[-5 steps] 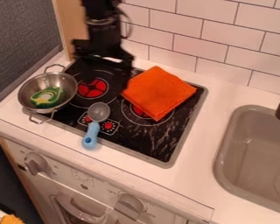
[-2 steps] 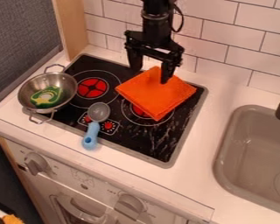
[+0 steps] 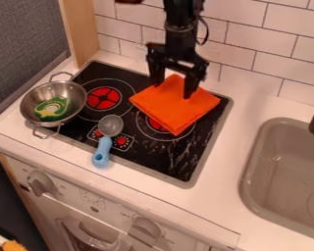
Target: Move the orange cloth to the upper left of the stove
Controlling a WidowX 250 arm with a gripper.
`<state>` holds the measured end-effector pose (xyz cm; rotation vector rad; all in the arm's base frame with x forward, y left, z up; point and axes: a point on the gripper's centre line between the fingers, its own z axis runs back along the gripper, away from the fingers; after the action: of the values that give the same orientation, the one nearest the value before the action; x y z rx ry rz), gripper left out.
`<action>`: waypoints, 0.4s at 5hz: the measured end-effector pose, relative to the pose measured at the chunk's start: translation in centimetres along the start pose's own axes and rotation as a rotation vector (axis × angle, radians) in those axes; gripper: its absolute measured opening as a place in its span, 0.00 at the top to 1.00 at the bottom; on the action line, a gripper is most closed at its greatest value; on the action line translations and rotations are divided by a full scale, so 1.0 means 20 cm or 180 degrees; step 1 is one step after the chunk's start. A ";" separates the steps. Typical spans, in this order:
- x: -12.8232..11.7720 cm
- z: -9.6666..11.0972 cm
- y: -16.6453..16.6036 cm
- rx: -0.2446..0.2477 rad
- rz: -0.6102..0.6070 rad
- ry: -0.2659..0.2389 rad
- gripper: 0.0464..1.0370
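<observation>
1. The gripper (image 3: 172, 90) hangs at the orange cloth's (image 3: 178, 112) back part, its jaws spread wide.
2. The cloth lies flat on the right half of the black stove (image 3: 166, 159), toward the back, partly over a red-centred burner.
3. Nearer the front, a blue-handled spoon (image 3: 103, 147) crosses the stove's front edge.
4. At the left edge sits a metal pan (image 3: 30, 105) holding a green-and-yellow item (image 3: 52, 109).
5. Right of the stove, a grey sink (image 3: 251, 169) is set into the white surface (image 3: 233, 137).

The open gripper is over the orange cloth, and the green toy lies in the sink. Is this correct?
One place is wrong: the camera view shows the green toy in the metal bowl. The open gripper is over the orange cloth, as written.
</observation>
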<state>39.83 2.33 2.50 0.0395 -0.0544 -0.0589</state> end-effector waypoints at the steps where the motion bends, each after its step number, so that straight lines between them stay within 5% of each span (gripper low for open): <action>1: -0.04 -0.04 0.02 -0.0038 -0.0017 0.0052 0.04; 2: -0.06 -0.06 0.05 0.0007 -0.0088 0.0048 0.04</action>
<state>38.84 3.47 1.20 0.0430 -0.0387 -0.0862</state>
